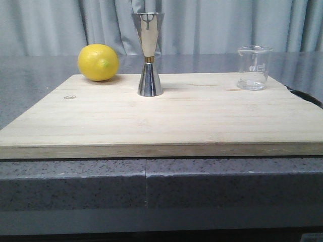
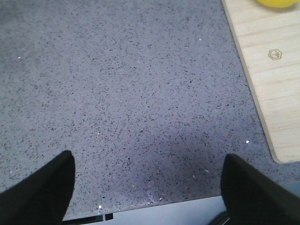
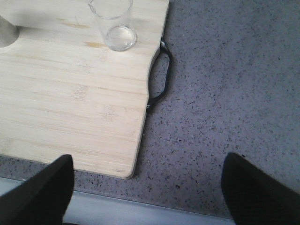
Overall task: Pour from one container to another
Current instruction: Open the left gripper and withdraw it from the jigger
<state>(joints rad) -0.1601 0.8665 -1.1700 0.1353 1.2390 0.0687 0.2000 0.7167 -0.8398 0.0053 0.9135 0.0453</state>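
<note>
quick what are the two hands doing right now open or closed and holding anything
Left hand: open, holding nothing, over the bare countertop.
Right hand: open, holding nothing, near the cutting board corner, short of the glass beaker.

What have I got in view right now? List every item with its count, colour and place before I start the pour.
glass beaker: one, clear with faint white marks, upright at the board's far right corner
steel jigger: one, shiny silver with a thin gold waist band, upright mid-board toward the back
lemon: one, yellow, far left corner of the board
cutting board: one, pale wood with a black handle on its right edge, lying on the counter
counter: one, grey speckled, under the board
curtain: grey, behind the counter
left gripper: open, black fingers, over bare counter left of the board
right gripper: open, black fingers, over the board's near right corner
</note>
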